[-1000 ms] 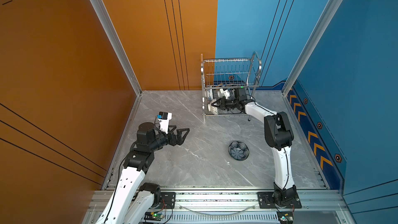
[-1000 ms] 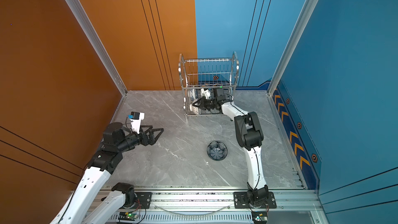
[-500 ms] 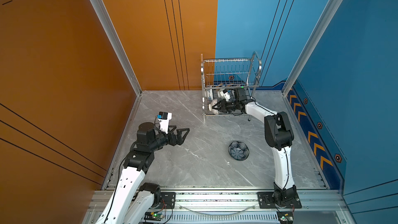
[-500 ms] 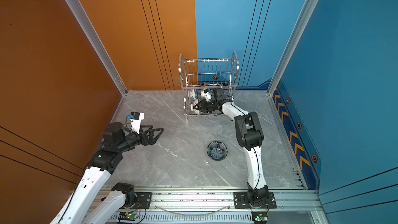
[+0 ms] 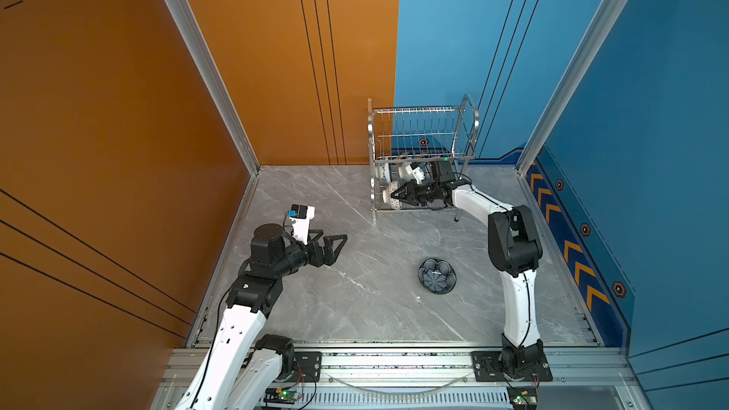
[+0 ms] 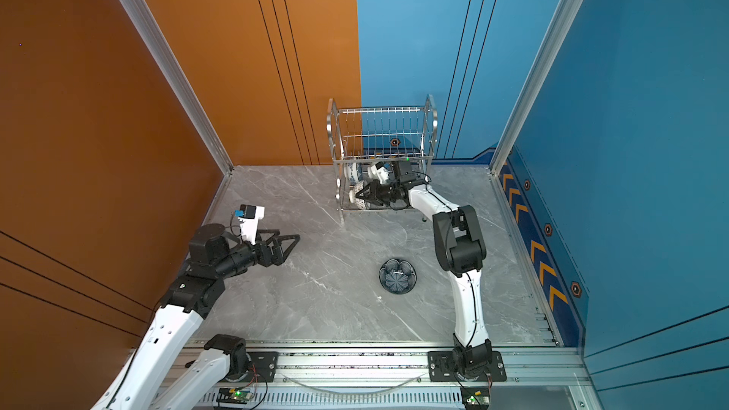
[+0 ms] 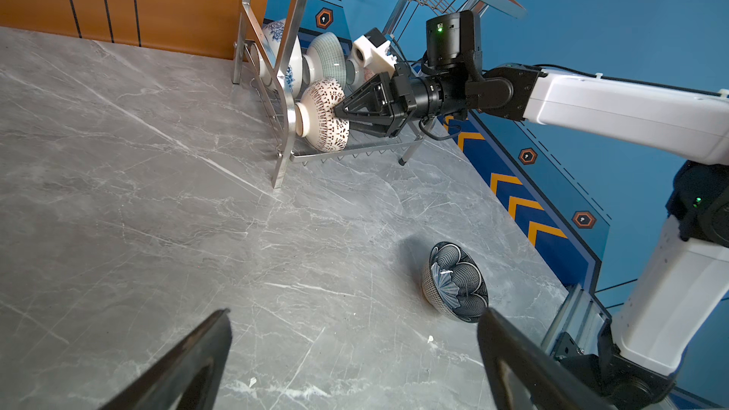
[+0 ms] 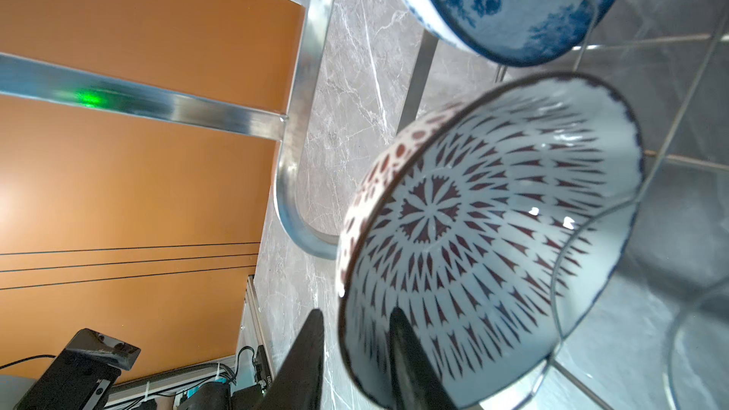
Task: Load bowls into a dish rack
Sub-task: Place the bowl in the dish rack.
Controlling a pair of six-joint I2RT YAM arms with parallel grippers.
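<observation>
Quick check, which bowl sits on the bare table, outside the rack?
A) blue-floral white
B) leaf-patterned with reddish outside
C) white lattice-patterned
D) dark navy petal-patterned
D: in both top views the dark navy petal bowl sits upright and alone on the table, out in front of the dish rack and not touching it.

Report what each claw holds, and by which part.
Left claw: nothing, open. Right claw straddles the rim of the leaf-patterned bowl in the dish rack, but a gap shows beside one finger: seemingly not gripped.
</observation>
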